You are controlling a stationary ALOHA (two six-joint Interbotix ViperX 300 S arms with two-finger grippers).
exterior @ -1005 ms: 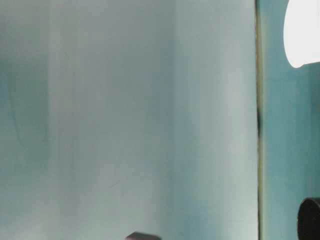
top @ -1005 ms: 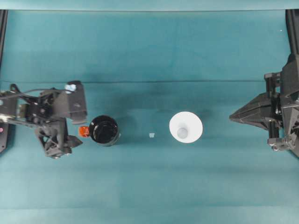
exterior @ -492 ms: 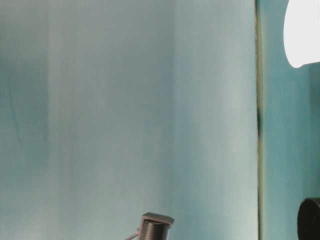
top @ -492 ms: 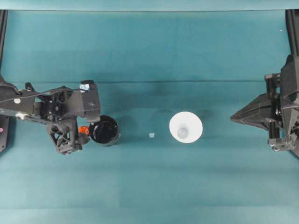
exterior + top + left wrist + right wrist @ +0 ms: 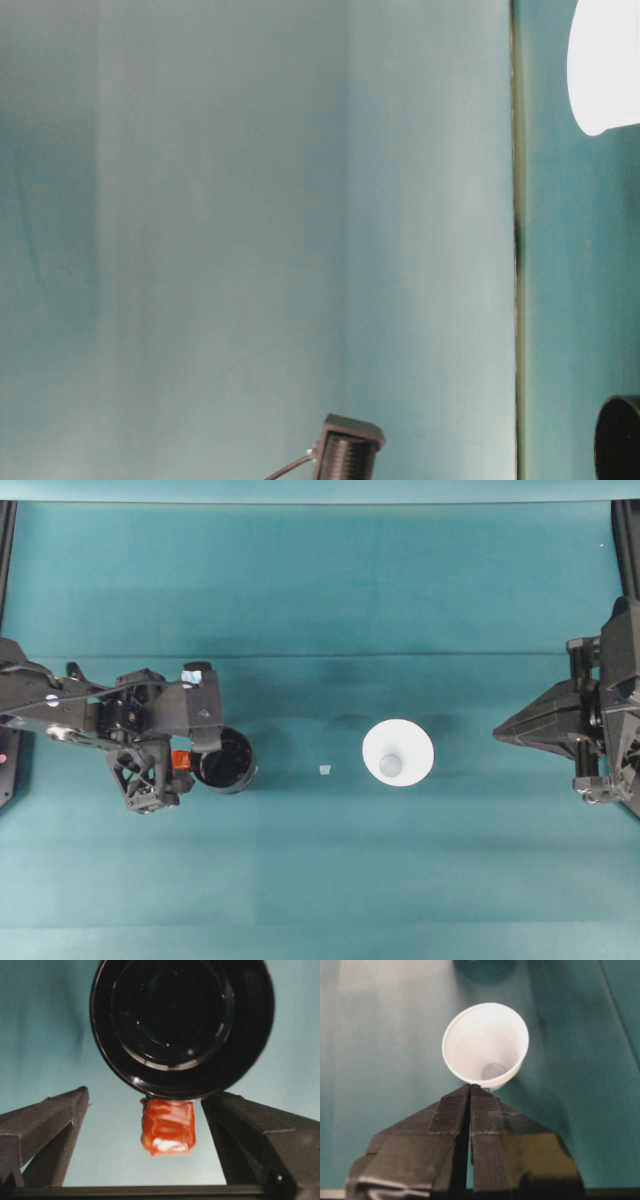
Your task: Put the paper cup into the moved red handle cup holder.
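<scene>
Left gripper [image 5: 167,1125]: fingers apart, either side of the holder's [image 5: 224,761] red handle [image 5: 167,1126].
Right gripper [image 5: 470,1091]: fingers pressed together, empty.
Paper cup [image 5: 398,752]: upright.

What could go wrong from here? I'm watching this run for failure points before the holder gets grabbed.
1. The left gripper is open astride the small red handle. A slightly off-centre close could pinch only its edge, and the holder might twist or tip.
2. Its fingers sit close to the holder's wall, so moving further in could shove it.
3. The paper cup stands free and upright, with the shut right gripper near it. A careless approach could topple it.
</scene>
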